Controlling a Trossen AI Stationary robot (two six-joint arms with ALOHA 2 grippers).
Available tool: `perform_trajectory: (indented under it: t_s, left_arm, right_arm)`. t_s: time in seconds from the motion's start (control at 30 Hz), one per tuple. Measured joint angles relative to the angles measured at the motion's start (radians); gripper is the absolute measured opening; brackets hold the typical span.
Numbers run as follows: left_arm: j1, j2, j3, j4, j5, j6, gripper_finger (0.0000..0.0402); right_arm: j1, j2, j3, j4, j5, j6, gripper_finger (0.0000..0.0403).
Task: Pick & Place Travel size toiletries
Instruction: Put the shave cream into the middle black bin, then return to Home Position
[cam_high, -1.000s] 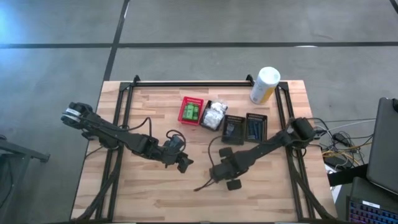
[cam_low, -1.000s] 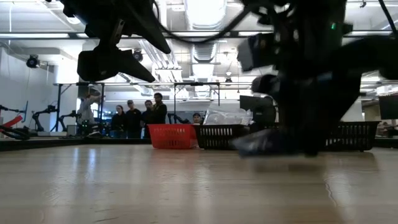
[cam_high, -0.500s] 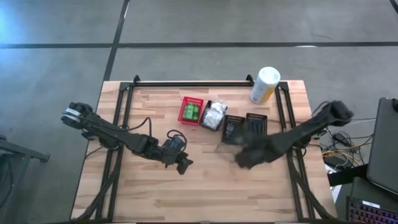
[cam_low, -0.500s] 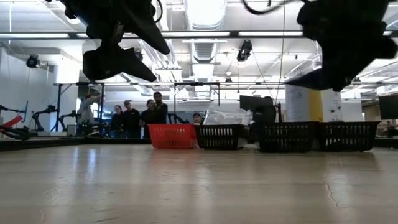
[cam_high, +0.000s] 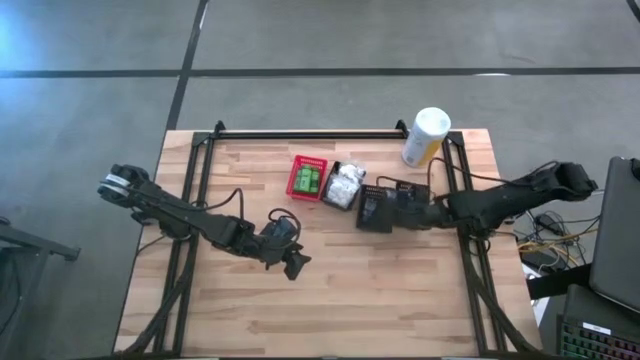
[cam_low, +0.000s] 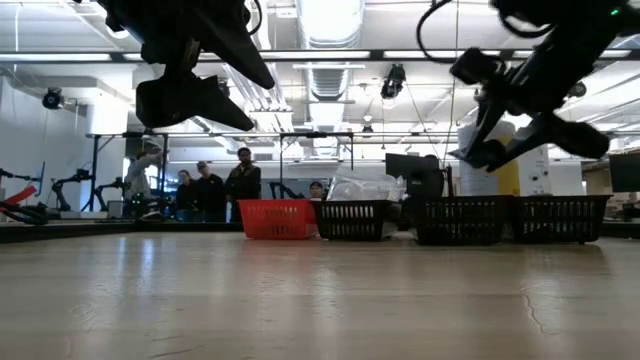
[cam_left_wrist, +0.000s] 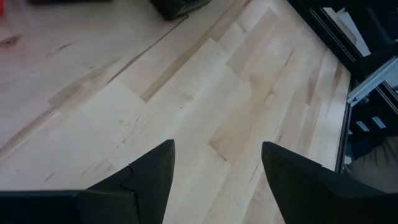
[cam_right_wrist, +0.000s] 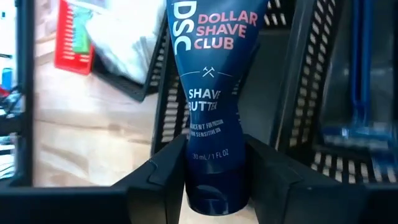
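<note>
- The left gripper (cam_high: 296, 264) hangs above the bare wood a little toward 7 o'clock from the middle of the table (cam_high: 330, 310). In the left wrist view its two fingers (cam_left_wrist: 144, 177) stand wide apart with nothing between them.
- The right gripper (cam_high: 418, 212) is raised over the row of baskets, toward 2 o'clock from the table's middle, above the two black baskets.
- The right wrist view shows its fingers (cam_right_wrist: 163, 177) closed on the cap end of a dark blue tube (cam_right_wrist: 214, 93), printed "Dollar Shave Club Shave Butter". The tube points down at a black basket (cam_right_wrist: 292, 93).
- In the next black basket (cam_right_wrist: 357, 81) lie blue items; I cannot tell what they are.
- Further toward 12 o'clock, the red basket (cam_high: 308, 178) holds green packets (cam_high: 307, 181). Just beside it another basket holds white crinkly pouches (cam_high: 343, 186).
- A white-and-yellow canister (cam_high: 426, 136) stands near the far edge, at about 1 o'clock.
- Beyond the table, people (cam_low: 212, 190) stand in the room.
</note>
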Motion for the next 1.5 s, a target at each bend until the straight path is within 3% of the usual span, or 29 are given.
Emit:
perform_trajectory:
  t_s: [0.23,0.67,0.97,1.07,1.17,1.33,1.43,1.5]
  left_arm:
    - [0.0,0.0,0.0,0.0,0.0,-0.026,0.0245]
    - [0.0,0.0,0.0,0.0,0.011,-0.08,0.0245]
    - [0.003,0.0,0.001,0.0,0.004,-0.09,0.0245]
    - [-0.001,0.0,0.0,-0.001,0.01,-0.065,0.0246]
    - [-0.007,0.0,0.0,0.001,0.013,-0.033,0.0246]
    - [-0.003,-0.004,0.0,0.048,0.011,0.028,0.0245]
    - [0.017,-0.017,-0.001,0.043,0.02,0.057,0.0245]
    - [0.043,-0.044,-0.007,0.041,0.04,0.083,0.0246]
  right_arm:
    - [-0.09,0.101,0.031,0.023,-0.038,-0.114,0.0139]
    - [-0.112,0.187,0.085,0.029,-0.087,-0.144,0.0231]
    - [-0.041,0.171,0.193,0.039,0.005,-0.474,0.0269]
    - [-0.023,0.171,0.23,0.035,-0.053,-0.639,0.0279]
    - [-0.016,0.169,0.273,0.035,-0.131,-0.672,0.0288]
    - [0.029,0.169,0.351,0.087,-0.266,-0.859,0.0304]
    - [0.031,0.167,0.362,0.136,-0.364,-0.898,0.0312]
    - [0.02,0.159,0.342,0.156,-0.37,-0.901,0.0317]
